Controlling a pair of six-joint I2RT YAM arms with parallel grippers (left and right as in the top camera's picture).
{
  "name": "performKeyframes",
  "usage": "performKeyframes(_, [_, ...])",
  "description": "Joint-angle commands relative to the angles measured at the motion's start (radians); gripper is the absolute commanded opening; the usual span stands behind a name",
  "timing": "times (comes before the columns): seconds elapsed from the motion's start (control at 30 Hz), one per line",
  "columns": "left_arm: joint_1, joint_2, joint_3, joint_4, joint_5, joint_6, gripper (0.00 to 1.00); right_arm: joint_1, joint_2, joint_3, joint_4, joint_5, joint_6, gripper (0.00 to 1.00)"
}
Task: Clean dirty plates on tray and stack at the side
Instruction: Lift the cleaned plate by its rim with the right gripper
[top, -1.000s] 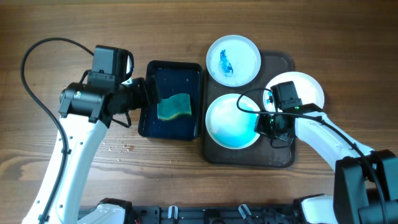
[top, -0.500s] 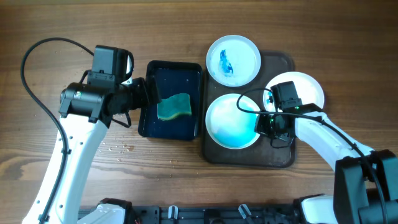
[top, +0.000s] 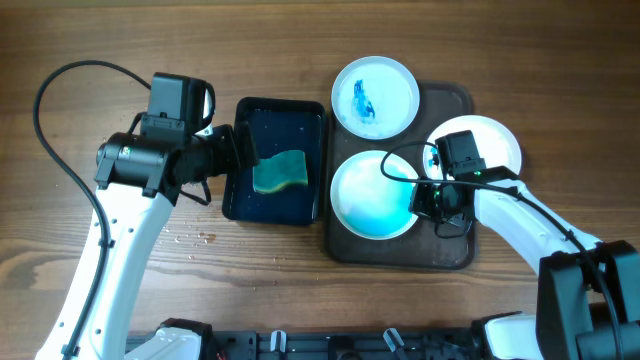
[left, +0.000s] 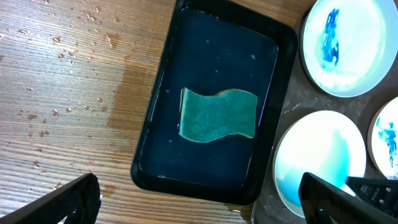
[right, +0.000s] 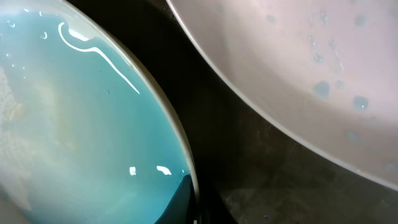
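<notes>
On the tray (top: 400, 250), a smeared plate (top: 385, 85) lies at the far left corner, a pale plate (top: 495, 140) overhangs the right edge and a blue plate (top: 365, 195) sits by the left edge. The right gripper (top: 432, 200), jaws closed, meets the blue plate's rim; whether it grips cannot be told. The left gripper (left: 199, 186) gapes empty above the basin (top: 290, 130) and its sponge (top: 279, 172).

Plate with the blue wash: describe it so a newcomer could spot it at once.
Start at the dark brown tray right of the black basin. Of three on it, take the white plate beside the basin, lower in the overhead view. It alone is flooded pale blue.
</notes>
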Motion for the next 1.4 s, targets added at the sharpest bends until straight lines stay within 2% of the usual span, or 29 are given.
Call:
performKeyframes(0.0, [0.005, -0.01, 0.016, 0.0, 0.006, 0.002, 1.0, -0.004, 0.026, -0.022, -0.013, 0.06, -0.005, 0.04])
performKeyframes(0.6, [0.005, -0.011, 0.016, -0.012, 0.005, 0.002, 1.0, -0.004, 0.026, -0.022, -0.008, 0.06, -0.005, 0.04])
performKeyframes(0.7, [0.005, -0.063, 0.016, -0.043, -0.058, -0.056, 1.0, -0.004, 0.026, -0.022, 0.017, 0.063, -0.035, 0.04])
performKeyframes(0.83, [0.005, -0.128, 0.016, -0.046, -0.078, -0.058, 1.0, -0.004, 0.024, -0.019, 0.028, 0.059, -0.039, 0.04])
performKeyframes(0.9, [0.005, -0.148, 0.016, -0.056, -0.078, -0.058, 1.0, -0.004, 0.015, 0.002, 0.008, 0.039, -0.087, 0.04])
performKeyframes(1.03, [0.005, -0.152, 0.016, -0.083, -0.078, -0.058, 1.0, -0.004, -0.027, 0.097, -0.116, 0.034, -0.16, 0.05])
performKeyframes(1.2, [0.005, -0.151, 0.016, -0.083, -0.078, -0.058, 1.0, -0.004, -0.075, 0.319, -0.309, 0.031, -0.233, 0.04])
performKeyframes(1.3, [0.005, -0.151, 0.016, -0.083, -0.078, -0.058, 1.0, 0.012, -0.08, 0.447, -0.344, 0.03, -0.245, 0.04])
performKeyframes(1.37, [0.005, -0.151, 0.016, -0.083, -0.078, -0.058, 1.0, 0.034, -0.08, 0.48, -0.288, 0.03, -0.24, 0.04])
